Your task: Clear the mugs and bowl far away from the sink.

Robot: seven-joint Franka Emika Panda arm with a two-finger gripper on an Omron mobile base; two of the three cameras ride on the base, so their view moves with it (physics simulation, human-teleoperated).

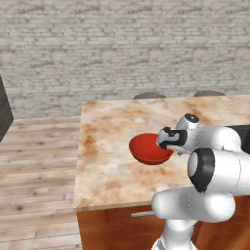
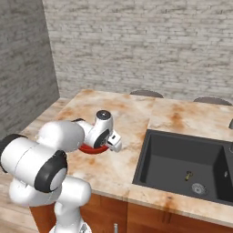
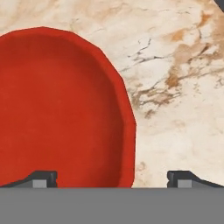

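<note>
My jaws (image 3: pixel 112 178) are wide apart right over the red bowl's (image 3: pixel 57 109) rim on the table (image 3: pixel 175 65), one tip inside and one outside, ready to pinch it.

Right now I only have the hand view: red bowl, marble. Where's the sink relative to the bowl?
Observer: The sink is set in the same counter, to the right of the bowl and apart from it.
Operator: What's on the bowl's other side?
Observer: The counter ends there. In the left base view, wood floor lies beyond that edge.
Operator: Where's the tool over the bowl?
Observer: The tool hangs close over the bowl's sink-side rim, jaws open. I can't tell if it touches.
</note>
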